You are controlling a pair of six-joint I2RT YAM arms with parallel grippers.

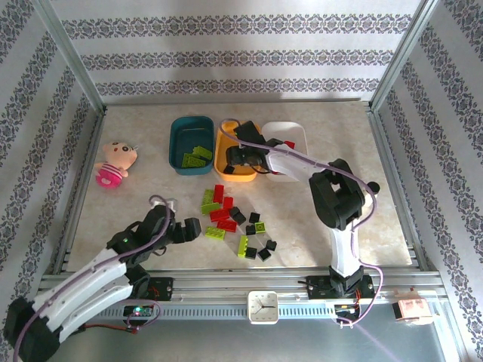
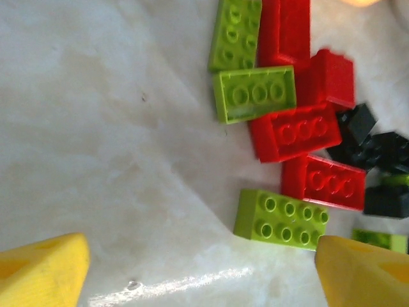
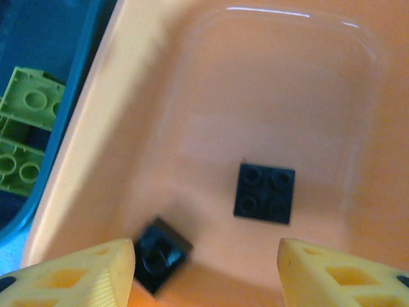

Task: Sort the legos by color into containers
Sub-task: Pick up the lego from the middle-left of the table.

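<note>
Legos (image 3: 264,192), two black in orange tub (image 3: 275,83), right fingers (image 3: 77,275) parted, left fingers (image 2: 38,268) wide, empty

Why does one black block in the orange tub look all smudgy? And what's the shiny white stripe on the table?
Right wrist view: the black brick beside the yellow finger is smeared, probably motion blur, while the other black brick in the orange tub looks sharper. Left wrist view: the stripe is light glaring off the table, below the lime brick.
</note>
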